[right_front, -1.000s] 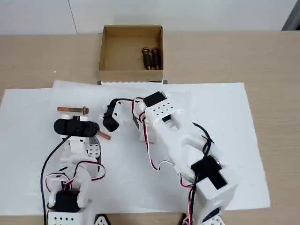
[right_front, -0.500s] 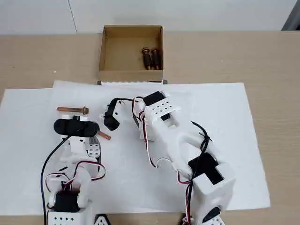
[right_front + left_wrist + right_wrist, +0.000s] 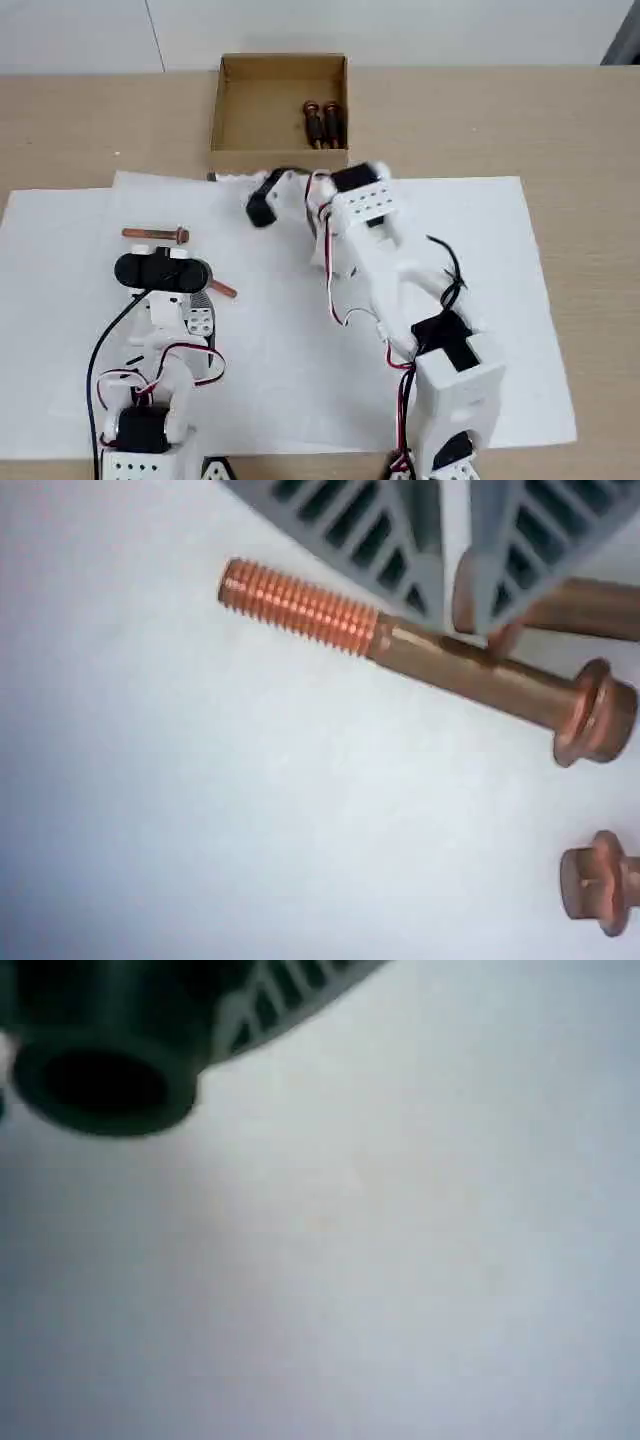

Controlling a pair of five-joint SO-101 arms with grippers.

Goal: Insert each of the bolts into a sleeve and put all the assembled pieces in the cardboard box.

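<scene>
Near the front wall of the cardboard box, my right gripper is shut on a black sleeve. The right wrist view shows that sleeve's open end over white paper, under a grey finger. Two assembled pieces lie in the box at its right side. My left gripper is empty above a copper bolt, whose shaft sticks out sideways from the fingers. A second bolt lies loose on the paper just beyond it, with its threaded shaft below the fingertips.
White paper covers the table in front of the box. Another copper bolt head sits close to my left gripper. The right arm's body stretches across the middle of the paper.
My right gripper has carried the black sleeve away from the left gripper, up and right towards the box's front wall. The left arm and the bolts by it have stayed put.
</scene>
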